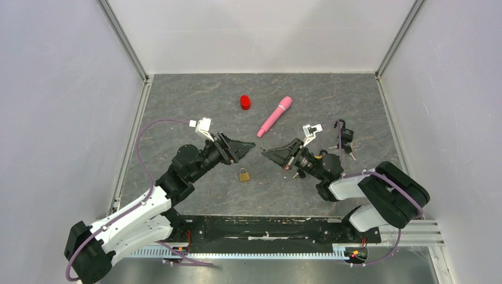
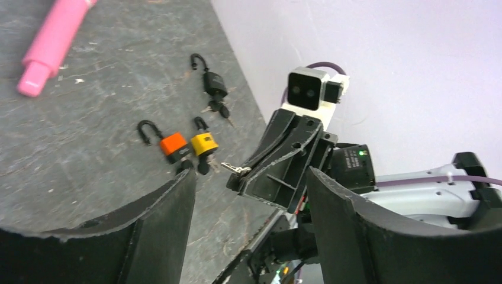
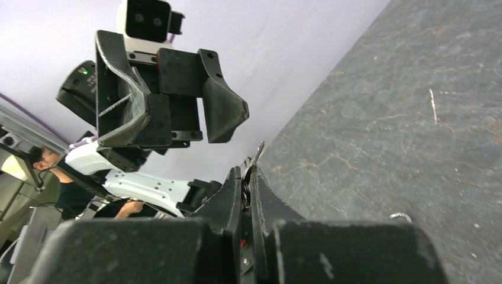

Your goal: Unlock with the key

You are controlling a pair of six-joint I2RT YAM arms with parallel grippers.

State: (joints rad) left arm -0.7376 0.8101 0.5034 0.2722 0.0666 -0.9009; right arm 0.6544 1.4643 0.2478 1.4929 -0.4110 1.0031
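A small brass padlock lies flat on the dark table, just in front of the gap between my two grippers. My right gripper is shut on a small silver key, whose blade sticks out past the fingertips toward the left gripper. My left gripper is open with nothing between its fingers, and it faces the right gripper a short way off. In the top view the left gripper hovers above and behind the padlock. Neither gripper touches the padlock.
A pink cylinder and a red cap lie farther back. An orange padlock and a yellow padlock lie under my right arm, and a black padlock with keys sits toward the right wall. White walls close in three sides.
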